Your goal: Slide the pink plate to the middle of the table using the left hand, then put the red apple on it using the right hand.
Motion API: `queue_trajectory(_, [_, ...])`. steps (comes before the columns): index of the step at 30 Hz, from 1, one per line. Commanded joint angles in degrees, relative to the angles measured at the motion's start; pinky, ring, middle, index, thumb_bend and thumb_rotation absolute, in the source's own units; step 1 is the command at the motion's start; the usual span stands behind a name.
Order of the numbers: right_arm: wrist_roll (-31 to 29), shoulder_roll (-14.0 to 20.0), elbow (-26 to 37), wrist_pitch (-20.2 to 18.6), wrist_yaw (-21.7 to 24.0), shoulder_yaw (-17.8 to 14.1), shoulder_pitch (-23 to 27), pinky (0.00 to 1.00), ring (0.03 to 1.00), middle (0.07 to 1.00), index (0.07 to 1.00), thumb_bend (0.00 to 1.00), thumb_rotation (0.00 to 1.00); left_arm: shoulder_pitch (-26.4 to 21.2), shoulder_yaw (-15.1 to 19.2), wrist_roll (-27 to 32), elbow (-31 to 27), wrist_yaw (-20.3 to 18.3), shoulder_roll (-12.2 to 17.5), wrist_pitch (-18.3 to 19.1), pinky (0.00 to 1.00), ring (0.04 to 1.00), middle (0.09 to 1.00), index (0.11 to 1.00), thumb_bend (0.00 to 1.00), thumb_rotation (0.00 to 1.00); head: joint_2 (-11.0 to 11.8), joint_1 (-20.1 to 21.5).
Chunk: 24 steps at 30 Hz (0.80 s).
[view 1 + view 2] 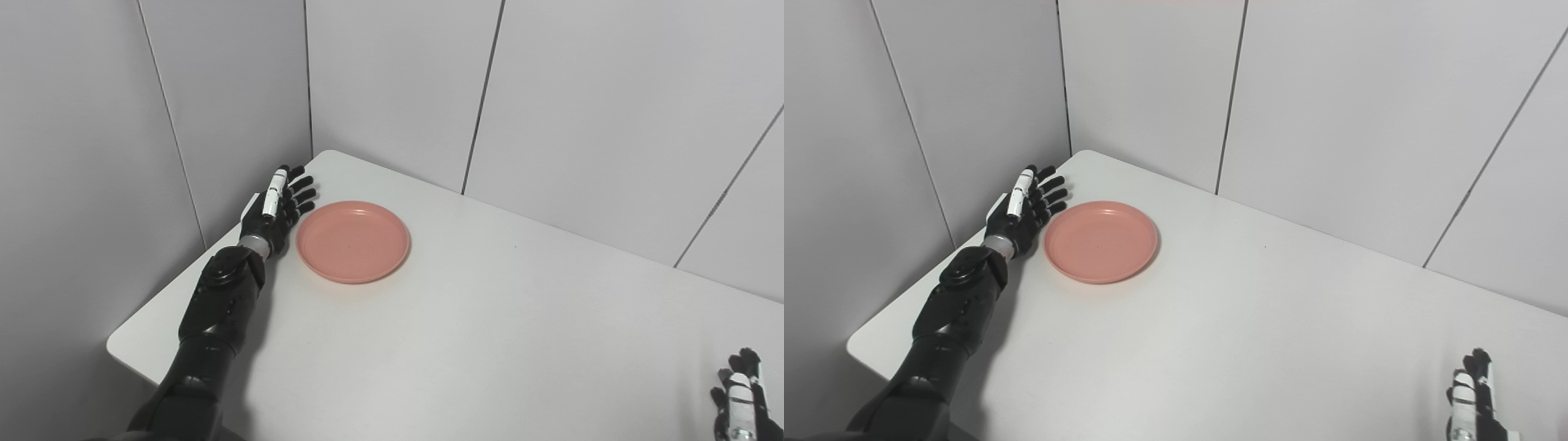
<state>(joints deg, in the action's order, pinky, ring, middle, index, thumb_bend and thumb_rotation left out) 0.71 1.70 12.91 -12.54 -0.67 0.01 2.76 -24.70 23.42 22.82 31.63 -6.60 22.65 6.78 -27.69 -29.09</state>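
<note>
A pink plate (353, 241) lies flat on the white table (490, 318) near its far left corner, with nothing on it. My left hand (277, 208) stands edge-on right beside the plate's left rim, fingers straight and apart, holding nothing. Whether it touches the rim is unclear. At the bottom right edge, my right hand (740, 398) is only partly in frame, fingers extended upward and nothing in them. No red apple shows in either view.
Grey panelled walls (551, 92) close in the table on the far and left sides. The table's left edge (153, 306) runs close beside my left forearm (211, 331). Bare tabletop stretches from the plate to the right hand.
</note>
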Motion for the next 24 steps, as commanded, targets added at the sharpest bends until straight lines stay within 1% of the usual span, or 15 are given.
queue_trajectory(1, [-0.3,-0.1,1.3,1.2,0.1,-0.3,1.4,1.00,1.000,1.000,1.000,0.00,1.00,-0.4,-0.4,0.5,-0.9,-0.5,-0.3,0.5,0.88,0.880,0.887,0.872,0.30,1.00,0.0,0.0])
queue_trajectory(4, [-0.3,0.2,1.0,1.9,0.4,-0.2,1.4,1.00,1.000,1.000,1.000,0.00,1.00,-0.2,-0.3,0.8,-1.4,-0.2,-0.7,1.0,0.88,0.878,0.885,0.868,0.30,1.00,-0.1,0.0])
queue_trajectory(11, [-0.5,0.0,1.2,1.3,0.2,-0.4,1.3,1.00,1.000,1.000,1.000,0.00,1.00,0.2,-0.3,1.0,-3.4,0.6,-2.0,2.7,0.88,0.876,0.881,0.865,0.31,1.00,-0.2,0.1])
queue_trajectory(20, [0.2,0.0,1.1,1.2,-0.1,-0.2,1.4,1.00,1.000,1.000,1.000,0.00,1.00,0.1,-0.4,1.2,-3.0,0.4,-2.8,3.4,0.89,0.883,0.890,0.875,0.32,1.00,-0.3,0.1])
queue_trajectory(24, [-0.3,-0.3,1.5,0.5,-0.1,-0.4,1.4,1.00,1.000,1.000,1.000,0.00,1.00,-0.1,-0.5,1.3,-3.5,0.7,-3.4,4.0,0.90,0.888,0.894,0.879,0.32,1.00,-0.4,0.2])
